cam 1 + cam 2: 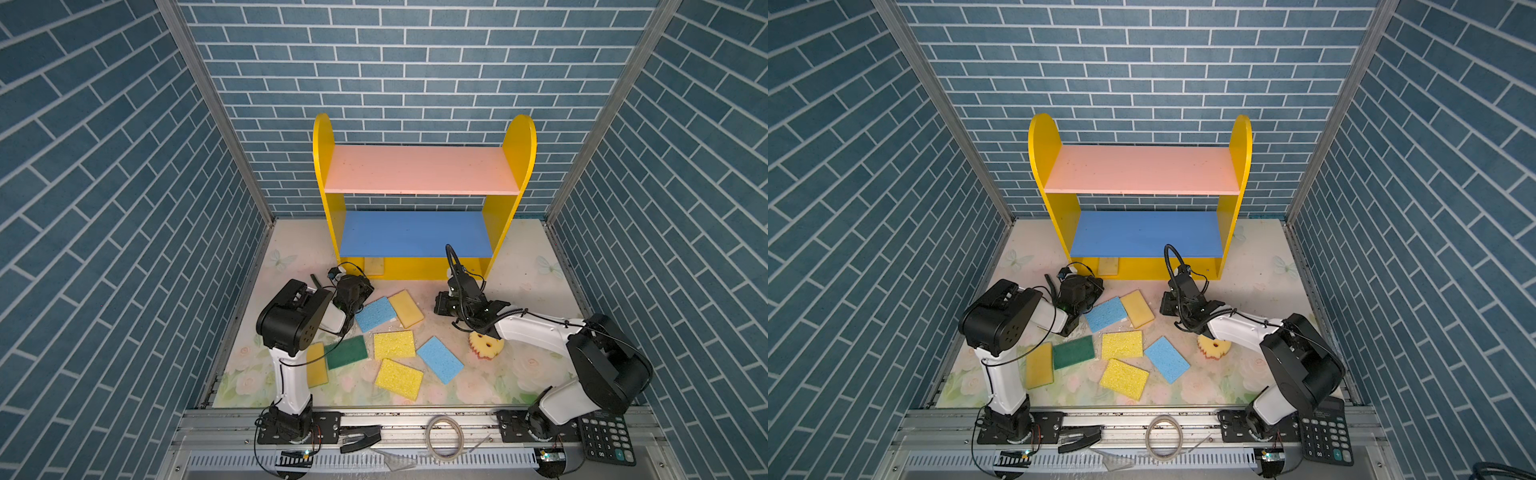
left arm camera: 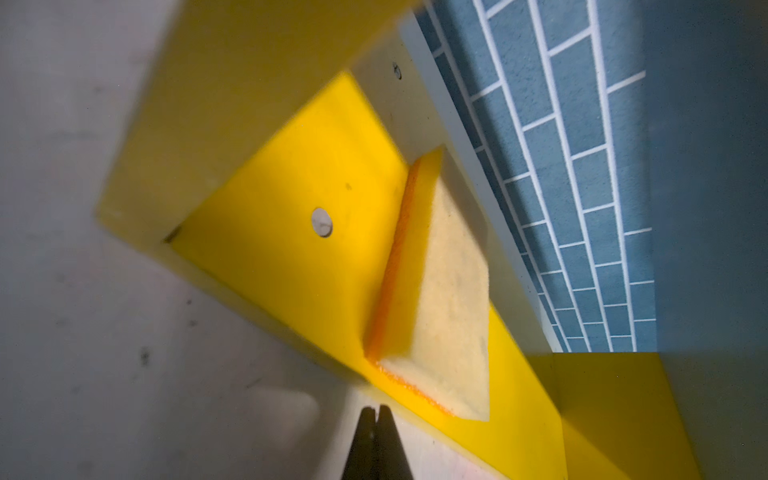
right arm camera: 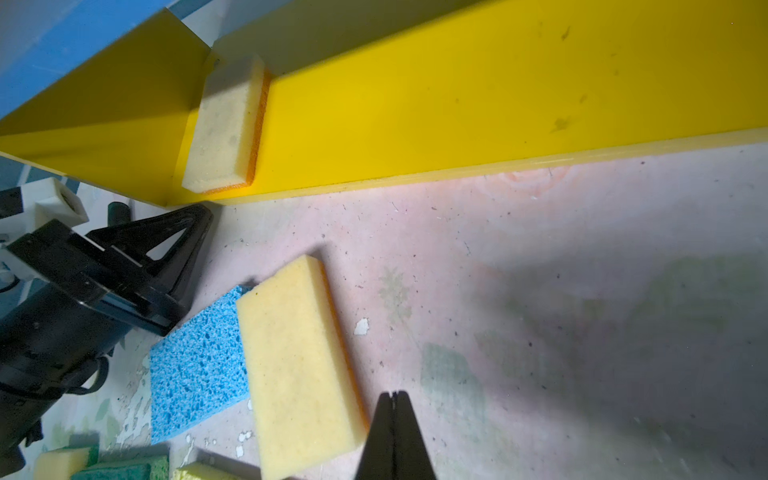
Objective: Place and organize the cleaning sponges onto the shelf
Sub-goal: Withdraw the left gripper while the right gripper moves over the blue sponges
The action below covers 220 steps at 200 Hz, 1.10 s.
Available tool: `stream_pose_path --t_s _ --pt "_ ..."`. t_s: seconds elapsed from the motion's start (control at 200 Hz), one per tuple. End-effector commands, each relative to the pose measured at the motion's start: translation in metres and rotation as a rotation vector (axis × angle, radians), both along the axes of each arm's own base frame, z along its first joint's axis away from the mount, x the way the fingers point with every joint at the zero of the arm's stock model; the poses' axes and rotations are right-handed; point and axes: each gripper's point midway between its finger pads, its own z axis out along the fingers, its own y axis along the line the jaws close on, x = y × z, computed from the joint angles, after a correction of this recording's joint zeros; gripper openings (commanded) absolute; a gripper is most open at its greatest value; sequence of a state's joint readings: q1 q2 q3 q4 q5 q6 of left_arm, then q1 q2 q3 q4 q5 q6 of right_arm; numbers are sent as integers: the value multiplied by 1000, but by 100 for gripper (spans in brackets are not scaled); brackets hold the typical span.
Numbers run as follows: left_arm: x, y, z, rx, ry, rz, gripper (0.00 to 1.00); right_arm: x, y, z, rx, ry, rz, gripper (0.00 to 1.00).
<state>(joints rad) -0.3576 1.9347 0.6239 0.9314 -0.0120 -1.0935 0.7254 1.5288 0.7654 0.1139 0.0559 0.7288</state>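
The shelf (image 1: 519, 145) stands at the back with a pink top board, blue middle board and yellow base. One tan sponge (image 2: 440, 291) lies on the base by the left side wall, also shown in the right wrist view (image 3: 226, 124). Several sponges lie on the floor: blue (image 1: 376, 313), tan (image 1: 406, 308), green-topped (image 1: 346, 352), yellow (image 1: 394, 345), and a round smiley one (image 1: 486, 345) partly under my right arm. My left gripper (image 2: 376, 409) is shut and empty, just off the base's front edge. My right gripper (image 3: 394, 394) is shut and empty beside the tan sponge (image 3: 299, 365).
A black calculator (image 1: 606, 432) and a ring of tape (image 1: 446, 436) lie on the front rail. Brick-patterned walls close in the left, right and back. More sponges, yellow (image 1: 399, 379), blue (image 1: 440, 359) and yellow (image 1: 317, 365), lie near the front.
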Motion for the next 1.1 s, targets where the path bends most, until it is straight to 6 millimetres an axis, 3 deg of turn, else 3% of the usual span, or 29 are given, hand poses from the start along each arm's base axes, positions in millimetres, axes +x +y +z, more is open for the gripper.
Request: stream_pose_path --t_s 0.0,0.24,0.505,0.61,0.745,0.875,1.015,1.095 --pt "-16 7 -2 38 31 -14 3 -6 -8 -11 -22 52 -27 0" --pt "-43 19 32 97 -13 -40 4 -31 -27 -18 -83 105 -14 0" --pt "-74 30 63 212 -1 -103 8 -84 -22 -34 -265 221 183 38" --pt "-83 37 82 276 -17 -115 14 -103 -17 -42 -240 257 208 46" --pt "-89 43 101 320 -43 -111 15 -119 -18 -48 -203 284 225 47" --pt "-88 37 105 302 -59 -140 16 -129 -25 -58 -197 314 214 47" --pt "-85 29 88 290 -21 -177 17 -139 -32 -69 -213 340 206 47" --pt "-85 26 77 276 -4 -186 16 -140 -33 -71 -224 339 206 39"
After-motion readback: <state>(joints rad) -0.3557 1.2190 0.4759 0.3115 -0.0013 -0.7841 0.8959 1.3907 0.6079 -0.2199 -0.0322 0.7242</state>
